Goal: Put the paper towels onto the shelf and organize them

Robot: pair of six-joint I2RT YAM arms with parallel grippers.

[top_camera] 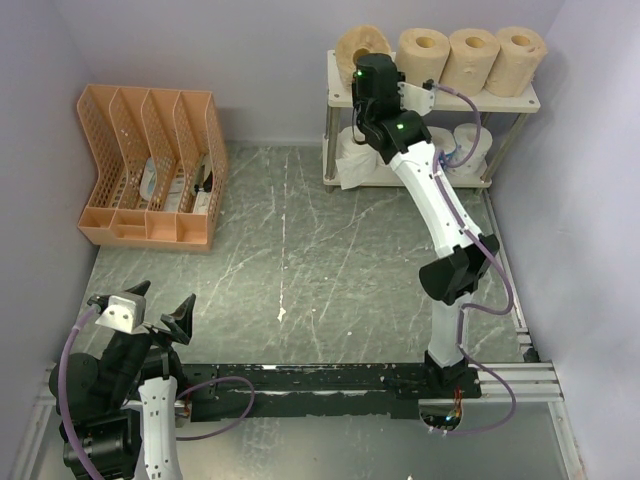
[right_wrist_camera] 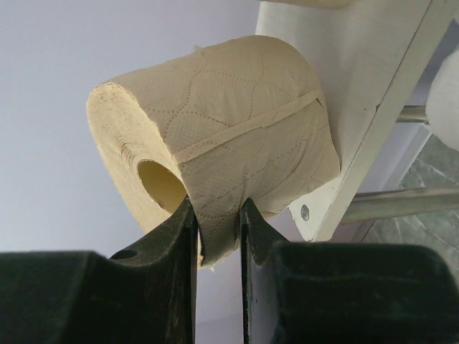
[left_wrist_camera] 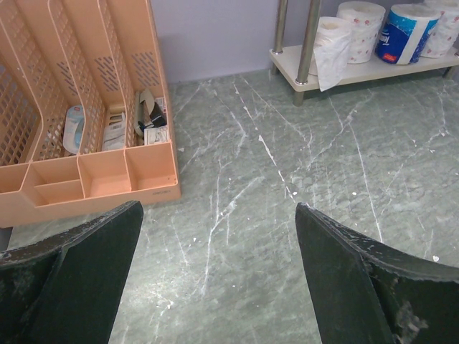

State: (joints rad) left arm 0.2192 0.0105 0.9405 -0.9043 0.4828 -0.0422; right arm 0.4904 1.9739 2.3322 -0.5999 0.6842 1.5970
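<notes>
My right gripper (right_wrist_camera: 217,215) is shut on the wall of a tan paper towel roll (right_wrist_camera: 237,136), which lies tilted against the left end of the shelf's top board (right_wrist_camera: 358,93). In the top view this roll (top_camera: 362,45) sits at the shelf's left end, with three tan rolls (top_camera: 473,58) standing beside it on the top board (top_camera: 530,100). The lower tier (left_wrist_camera: 358,70) holds a white roll with a loose sheet (left_wrist_camera: 331,39), a dotted roll (left_wrist_camera: 361,25) and a blue-and-white roll (left_wrist_camera: 405,32). My left gripper (left_wrist_camera: 219,236) is open and empty, near the table's front left (top_camera: 160,305).
An orange slotted file organizer (top_camera: 150,165) with small items stands at the back left, also in the left wrist view (left_wrist_camera: 86,136). The marbled grey tabletop (top_camera: 300,270) lies between it and the shelf. Walls close in the back and both sides.
</notes>
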